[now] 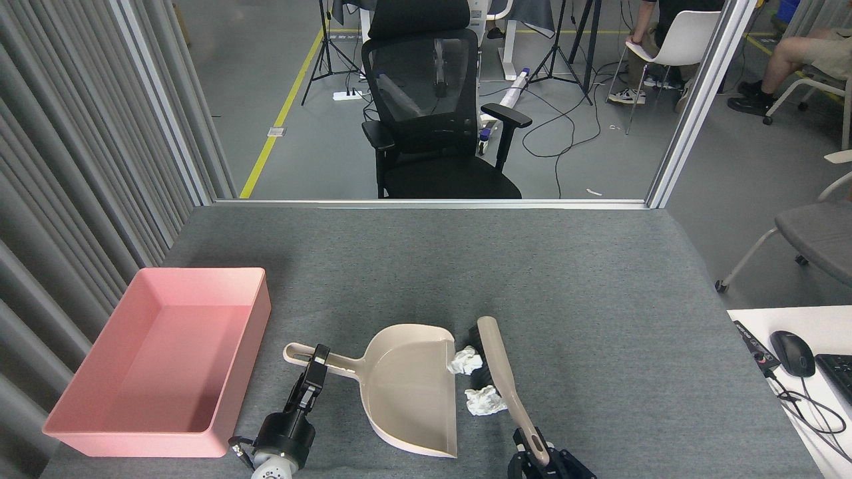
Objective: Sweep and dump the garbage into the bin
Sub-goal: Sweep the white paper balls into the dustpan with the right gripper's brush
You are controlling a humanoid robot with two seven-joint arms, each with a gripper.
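Two white tissue wads, one (465, 362) at the dustpan's open lip and one (484, 400) just right of it, lie pressed against the black bristles of a beige brush (500, 372). My right gripper (538, 457) at the bottom edge is shut on the brush handle. The beige dustpan (409, 389) lies flat with its mouth facing right. My left gripper (318, 356) is shut on the dustpan's handle (331, 360). The pink bin (163, 359) stands at the left and looks empty.
A white desk corner with a mouse (792, 352) and cables lies at the lower right. Grey curtain runs along the left. Beyond the table's far edge stand a black office chair (432, 106) and a grey chair (812, 233).
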